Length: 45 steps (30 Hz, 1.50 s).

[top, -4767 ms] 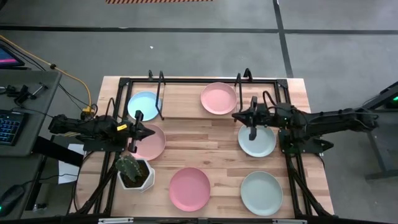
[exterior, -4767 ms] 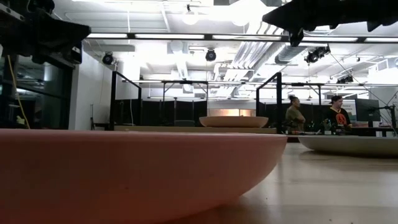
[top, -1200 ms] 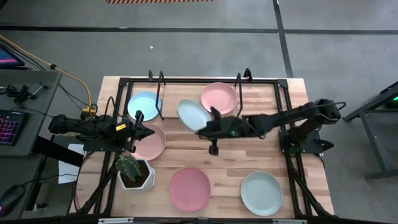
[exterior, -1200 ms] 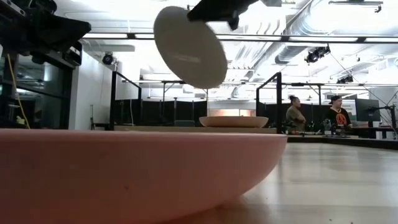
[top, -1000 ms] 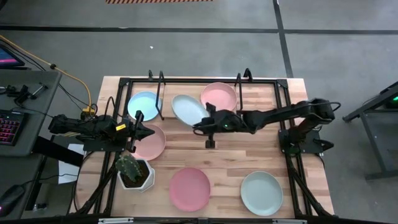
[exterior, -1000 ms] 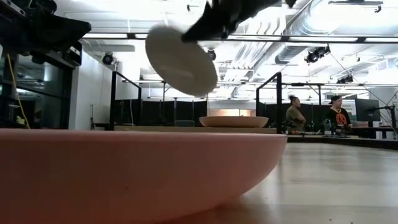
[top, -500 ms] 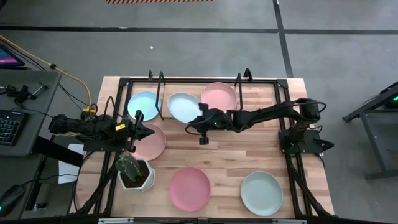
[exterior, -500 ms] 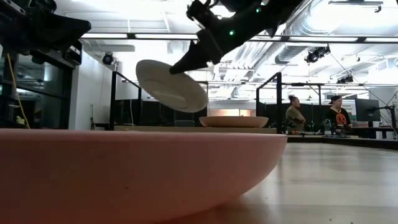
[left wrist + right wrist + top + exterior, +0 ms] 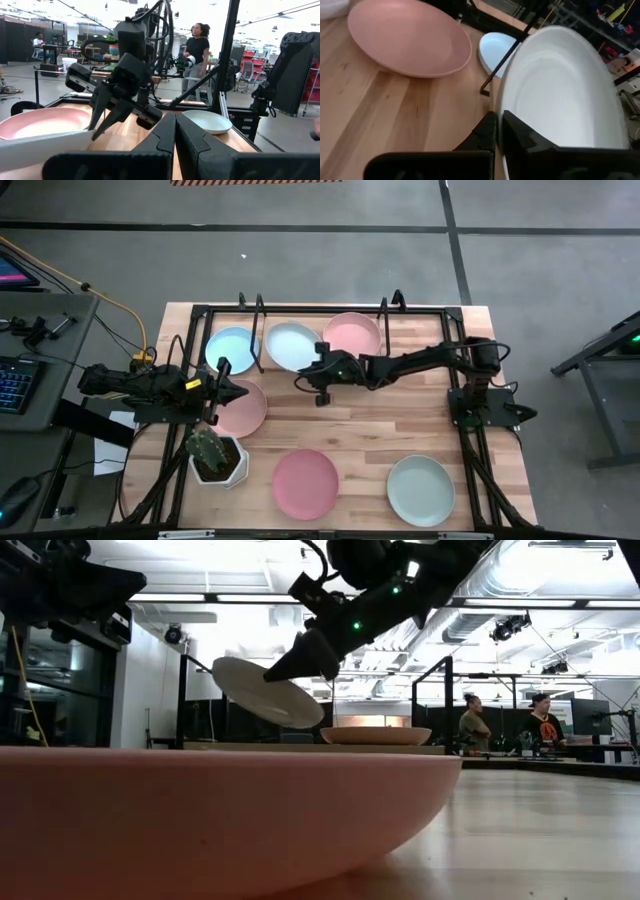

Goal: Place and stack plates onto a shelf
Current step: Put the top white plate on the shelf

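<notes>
My right gripper (image 9: 308, 368) reaches in from the table's right and is shut on a pale mint plate (image 9: 292, 345). It holds the plate above the light-wood shelf (image 9: 300, 747), between a light blue plate (image 9: 230, 348) and a pink plate (image 9: 352, 336) that lie there. The held plate also shows in the low view (image 9: 265, 690) and the right wrist view (image 9: 560, 95). My left gripper (image 9: 226, 390) is shut and empty above another pink plate (image 9: 243, 410) on the table's left. My right gripper pinches the mint plate's rim (image 9: 512, 107) between its two fingers, one on the inner face and one underneath. The fingers come from the table's right, slanting down. The plate is lifted clear of the shelf and tilted (image 9: 300, 710).
A white pot with a cactus (image 9: 215, 458), a pink plate (image 9: 305, 483) and a mint plate (image 9: 420, 490) stand near the front edge. The shelf's black brackets (image 9: 259, 330) (image 9: 386, 320) and a black tube frame (image 9: 320, 309) rise around it. People stand beyond the table (image 9: 475, 725).
My right gripper has carried the mint plate toward the table's left and far edge and down toward the shelf. The plate has tipped from a steep tilt to a shallower one and stays clear of the shelf.
</notes>
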{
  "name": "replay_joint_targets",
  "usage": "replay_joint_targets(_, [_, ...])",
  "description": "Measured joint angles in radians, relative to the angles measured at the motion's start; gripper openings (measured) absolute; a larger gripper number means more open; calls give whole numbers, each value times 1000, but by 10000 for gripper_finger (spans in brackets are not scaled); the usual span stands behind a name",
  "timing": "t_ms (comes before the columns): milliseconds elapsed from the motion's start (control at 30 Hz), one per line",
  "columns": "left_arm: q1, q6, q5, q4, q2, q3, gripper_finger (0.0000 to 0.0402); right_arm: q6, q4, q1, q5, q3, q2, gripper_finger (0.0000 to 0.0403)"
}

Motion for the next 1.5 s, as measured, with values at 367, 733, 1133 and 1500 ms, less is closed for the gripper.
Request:
replay_joint_targets(367, [0, 0, -6, 21, 1, 0, 0, -55, -131, -24, -23, 148, 95, 0])
replay_joint_targets(733, [0, 0, -7, 13, 2, 0, 0, -48, -184, -52, -25, 177, 99, 0])
replay_joint_targets(1133, [0, 0, -7, 13, 2, 0, 0, 4, -183, -93, -76, 177, 99, 0])
replay_joint_targets(1500, [0, 0, -7, 13, 2, 0, 0, 36, -158, -94, -89, 177, 99, 2])
